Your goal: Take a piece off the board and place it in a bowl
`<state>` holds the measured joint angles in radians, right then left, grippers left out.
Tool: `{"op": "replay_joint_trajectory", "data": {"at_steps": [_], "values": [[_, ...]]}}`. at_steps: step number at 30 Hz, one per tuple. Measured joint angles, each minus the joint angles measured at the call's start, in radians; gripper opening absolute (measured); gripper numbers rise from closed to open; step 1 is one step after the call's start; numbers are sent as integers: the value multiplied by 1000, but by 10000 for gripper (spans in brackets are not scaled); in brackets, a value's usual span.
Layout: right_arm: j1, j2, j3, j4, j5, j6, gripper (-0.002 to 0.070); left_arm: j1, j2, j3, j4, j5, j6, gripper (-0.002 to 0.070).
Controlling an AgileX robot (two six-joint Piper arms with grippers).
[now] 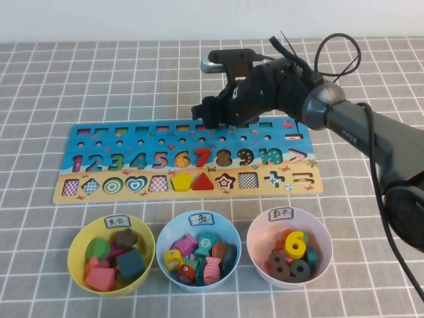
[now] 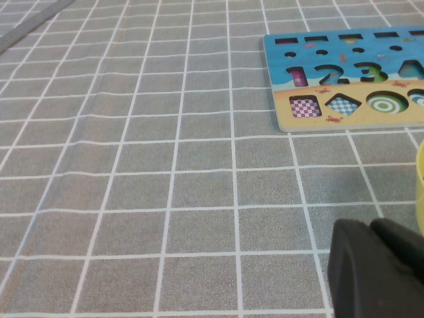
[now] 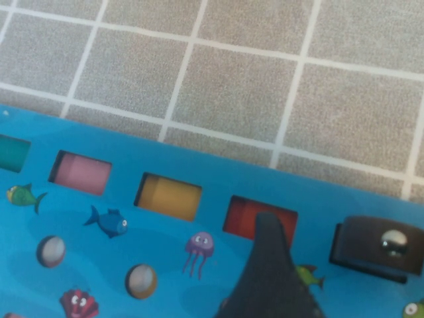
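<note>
The board lies across the middle of the table, blue above and sandy below. My right gripper hovers over its top row of slots and hides the piece in the high view. In the right wrist view the piece, a small dark block with a pale round mark, sits in a slot of the board. One dark finger stands beside it without touching, and the gripper is open and empty. The light blue bowl stands in front of the board, holding several coloured pieces. My left gripper is shut, well above bare cloth near the board's left end.
A yellow bowl with shape blocks stands left of the blue one. A pale pink bowl with number pieces stands to its right. A red 7 sits on the board. Grey checked cloth covers the table.
</note>
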<state>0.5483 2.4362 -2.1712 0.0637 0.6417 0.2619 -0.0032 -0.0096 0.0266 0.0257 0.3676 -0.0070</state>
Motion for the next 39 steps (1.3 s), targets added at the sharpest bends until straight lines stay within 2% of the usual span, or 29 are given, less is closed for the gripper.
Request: {"op": "replay_joint_trajectory", "data": {"at_steps": [8, 17, 24, 39], "values": [[0, 0, 0, 0, -3, 0, 371, 0, 0, 0, 0, 0, 0, -4], [0, 0, 0, 0, -3, 0, 347, 0, 0, 0, 0, 0, 0, -5], [0, 0, 0, 0, -3, 0, 263, 0, 0, 0, 0, 0, 0, -4], [0, 0, 0, -5, -5, 0, 227, 0, 0, 0, 0, 0, 0, -5]]}}
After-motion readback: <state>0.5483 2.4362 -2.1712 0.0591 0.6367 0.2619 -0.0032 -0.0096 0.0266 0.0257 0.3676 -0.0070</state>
